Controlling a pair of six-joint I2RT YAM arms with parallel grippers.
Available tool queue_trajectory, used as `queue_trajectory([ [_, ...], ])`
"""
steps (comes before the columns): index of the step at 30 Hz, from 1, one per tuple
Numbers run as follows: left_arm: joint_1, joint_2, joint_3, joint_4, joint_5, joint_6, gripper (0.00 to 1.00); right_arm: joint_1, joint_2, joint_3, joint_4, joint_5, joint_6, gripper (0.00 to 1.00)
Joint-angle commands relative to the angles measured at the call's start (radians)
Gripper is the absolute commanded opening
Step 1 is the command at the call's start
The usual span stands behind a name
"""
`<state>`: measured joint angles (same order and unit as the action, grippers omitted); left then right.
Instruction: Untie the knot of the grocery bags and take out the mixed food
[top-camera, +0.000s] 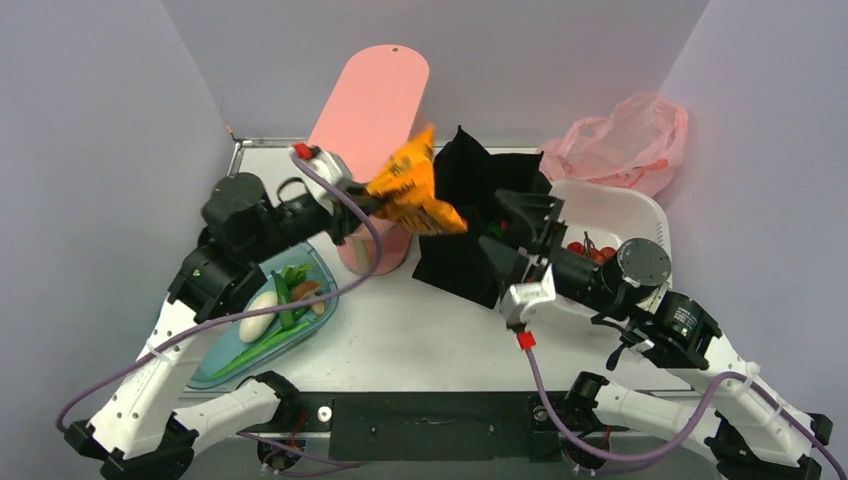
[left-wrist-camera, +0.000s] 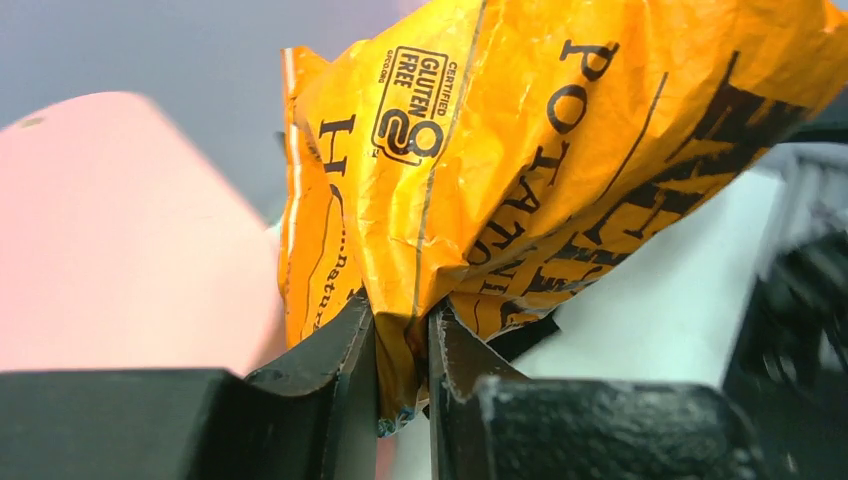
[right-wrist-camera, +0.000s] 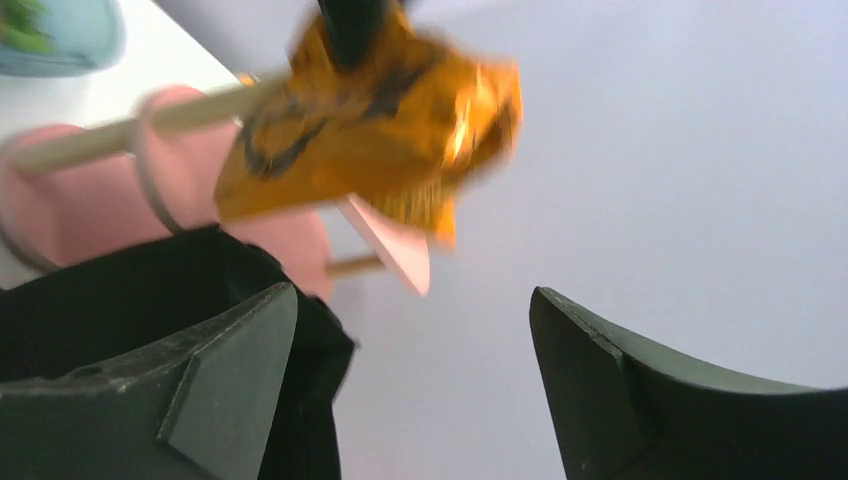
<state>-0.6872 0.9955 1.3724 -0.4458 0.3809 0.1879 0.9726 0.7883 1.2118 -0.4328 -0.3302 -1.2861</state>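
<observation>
On the table (top-camera: 430, 335), teal tray (top-camera: 220, 365) holds greens (top-camera: 262, 346).

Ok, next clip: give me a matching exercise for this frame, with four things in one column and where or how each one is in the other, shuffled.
Things:
1. orange snack packet
2. pink plastic bag
3. white oblong vegetable
4. right gripper

Place or state:
a. open, gripping nothing
b. lying on the teal plate
c. pinched in the left gripper, held up in the air
d. crumpled at the far right, behind the white basin

Pairs: 1-c, 2-d, 3-b, 4-a
</observation>
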Motion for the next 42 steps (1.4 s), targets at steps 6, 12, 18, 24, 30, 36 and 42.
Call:
queue_trajectory([
  [6, 0.584, 0.112, 0.341, 0.139, -0.194, -0.338, 0.00, -0.190, -0.008, -0.001, 0.238, 0.364, 0.497, 0.84],
  [12, 0.906, 0.372, 0.601, -0.063, -0.168, -0.186, 0.00, -0.191, -0.026, -0.002, 0.201, 0.374, 0.567, 0.84],
  [18, 0.947, 0.564, 0.679, -0.227, -0.264, 0.156, 0.00, -0.190, -0.048, -0.015, 0.173, 0.388, 0.581, 0.84],
  [24, 0.949, 0.689, 0.697, -0.406, -0.155, 0.245, 0.05, -0.195, -0.060, -0.026, 0.130, 0.379, 0.579, 0.84],
  [30, 0.941, 0.657, 0.486, -0.311, 0.137, 0.349, 0.09, -0.195, -0.074, -0.082, 0.062, 0.346, 0.608, 0.83],
  [36, 0.907, 0.610, 0.306, -0.151, 0.367, 0.496, 0.07, -0.274, 0.046, -0.005, -0.034, 0.301, 0.952, 0.82],
  [42, 0.905, 0.590, 0.234, -0.016, 0.600, 0.506, 0.02, -0.557, 0.295, 0.171, -0.076, -0.149, 1.484, 0.69],
])
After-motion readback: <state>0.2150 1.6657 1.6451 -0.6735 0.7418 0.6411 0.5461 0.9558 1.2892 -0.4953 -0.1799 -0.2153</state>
